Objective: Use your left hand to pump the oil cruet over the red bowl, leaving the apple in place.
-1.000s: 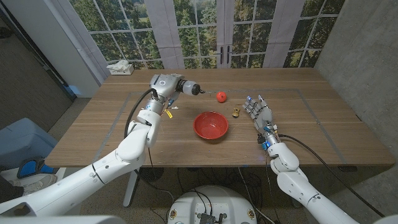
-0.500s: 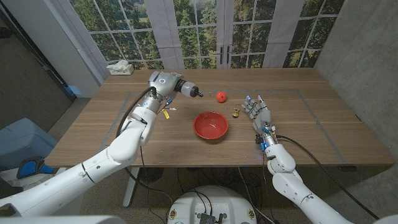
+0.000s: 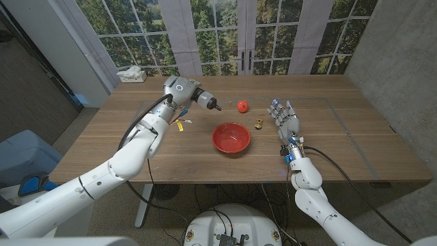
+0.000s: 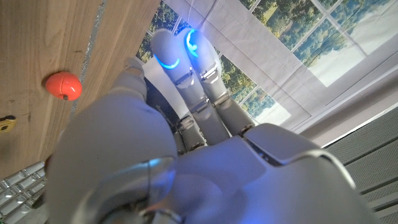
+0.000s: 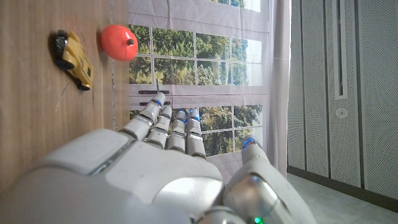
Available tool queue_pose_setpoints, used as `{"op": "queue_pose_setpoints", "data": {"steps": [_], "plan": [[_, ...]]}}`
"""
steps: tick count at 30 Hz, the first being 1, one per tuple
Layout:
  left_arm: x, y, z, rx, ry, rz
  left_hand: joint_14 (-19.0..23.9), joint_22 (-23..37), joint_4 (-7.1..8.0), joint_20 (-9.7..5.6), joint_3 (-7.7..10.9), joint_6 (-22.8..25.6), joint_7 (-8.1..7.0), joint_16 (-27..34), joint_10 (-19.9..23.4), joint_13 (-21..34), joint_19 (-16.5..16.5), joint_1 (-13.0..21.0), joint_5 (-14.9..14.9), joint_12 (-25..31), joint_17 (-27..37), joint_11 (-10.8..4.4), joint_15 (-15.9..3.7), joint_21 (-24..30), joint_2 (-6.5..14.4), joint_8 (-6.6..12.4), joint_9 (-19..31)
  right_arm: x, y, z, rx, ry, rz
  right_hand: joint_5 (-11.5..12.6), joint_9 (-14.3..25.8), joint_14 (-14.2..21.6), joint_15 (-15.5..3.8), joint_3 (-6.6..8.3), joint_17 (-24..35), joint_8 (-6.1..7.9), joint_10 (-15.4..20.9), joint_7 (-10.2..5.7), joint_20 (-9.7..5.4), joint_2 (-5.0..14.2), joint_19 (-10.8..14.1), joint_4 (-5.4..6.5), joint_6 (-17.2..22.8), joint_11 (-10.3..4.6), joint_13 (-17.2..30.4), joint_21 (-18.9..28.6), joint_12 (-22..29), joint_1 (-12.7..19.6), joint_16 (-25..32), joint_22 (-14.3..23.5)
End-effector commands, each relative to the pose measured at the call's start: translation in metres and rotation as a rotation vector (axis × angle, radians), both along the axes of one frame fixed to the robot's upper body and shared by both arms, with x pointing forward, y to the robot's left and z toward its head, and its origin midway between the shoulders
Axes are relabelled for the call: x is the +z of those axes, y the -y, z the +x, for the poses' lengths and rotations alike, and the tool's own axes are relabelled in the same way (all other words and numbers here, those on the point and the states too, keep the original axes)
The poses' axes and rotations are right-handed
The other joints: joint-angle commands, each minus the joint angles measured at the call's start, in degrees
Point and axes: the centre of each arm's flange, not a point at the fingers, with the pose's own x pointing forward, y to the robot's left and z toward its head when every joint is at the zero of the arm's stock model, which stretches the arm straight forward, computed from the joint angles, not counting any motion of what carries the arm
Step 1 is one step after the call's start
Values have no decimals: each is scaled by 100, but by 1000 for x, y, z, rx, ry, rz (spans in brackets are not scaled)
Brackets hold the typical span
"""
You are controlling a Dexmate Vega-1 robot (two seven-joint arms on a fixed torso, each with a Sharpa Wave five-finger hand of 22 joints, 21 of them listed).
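Head view: a white tissue box (image 3: 132, 74) sits at the desk's far left corner. Next, the left hand (image 3: 203, 98) hovers above the desk; since a second ago its dark tip has dipped slightly. Whether it grips anything cannot be told. A small yellow tag hangs from its wrist. The red bowl (image 3: 231, 137) and, towards the far edge, the apple (image 3: 242, 106) have not moved. A toy car (image 3: 259, 124) lies beside the right hand (image 3: 285, 121), fingers spread, holding nothing.

right hand (image 5: 168, 180), apple (image 5: 119, 42), toy car (image 5: 73, 58)
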Motion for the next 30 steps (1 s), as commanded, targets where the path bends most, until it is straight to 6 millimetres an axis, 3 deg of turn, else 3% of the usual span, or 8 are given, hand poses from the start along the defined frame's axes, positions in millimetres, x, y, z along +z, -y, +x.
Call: {"op": "queue_pose_setpoints", "data": {"steps": [1, 20, 27, 30], "plan": [[3, 0, -4, 70, 44, 123, 56, 16, -4, -416, 61, 23, -21, -16, 33, 25, -21, -14, -20, 41, 9, -13, -4, 24, 24, 24, 13, -6, -2, 3, 6, -7, 9, -16, 14, 33, 25, 10, -5, -28, 35, -16, -6, 47, 48, -23, 23, 4, 10, -3, 11, -7, -17, 34], [0, 3, 1, 155, 87, 250, 88, 50, -44, -421, 143, 98, -65, 2, 69, 24, -33, -80, -24, 36, 6, -9, -4, 54, 26, 50, 8, -1, 2, 6, 3, -2, 9, -17, 14, 34, 23, 8, -9, -27, 49, -15, -1, 41, 67, -30, 25, 19, 10, -53, 14, -16, -23, 35], [2, 5, 3, 152, 79, 251, 80, 104, -14, -415, 234, 62, -43, 10, 18, 23, -63, -141, -9, 17, 16, -4, -5, 25, 123, 34, 8, -1, 3, 9, 5, -7, 9, -18, 14, 30, 27, 5, -10, -28, 50, -18, -2, 37, 73, -31, 23, 24, 10, -71, 13, -22, -27, 35], [3, 6, 4, 152, 72, 250, 36, 150, 39, -412, 366, 34, -36, 5, 25, 24, -95, -185, 29, 28, 34, 4, -3, -36, 261, 25, 10, 0, 3, 11, 6, -7, 5, -18, 14, 34, 36, 4, -10, -27, 52, -17, 0, 36, 79, -31, 26, 26, 10, -80, 13, -25, -26, 36]]}}
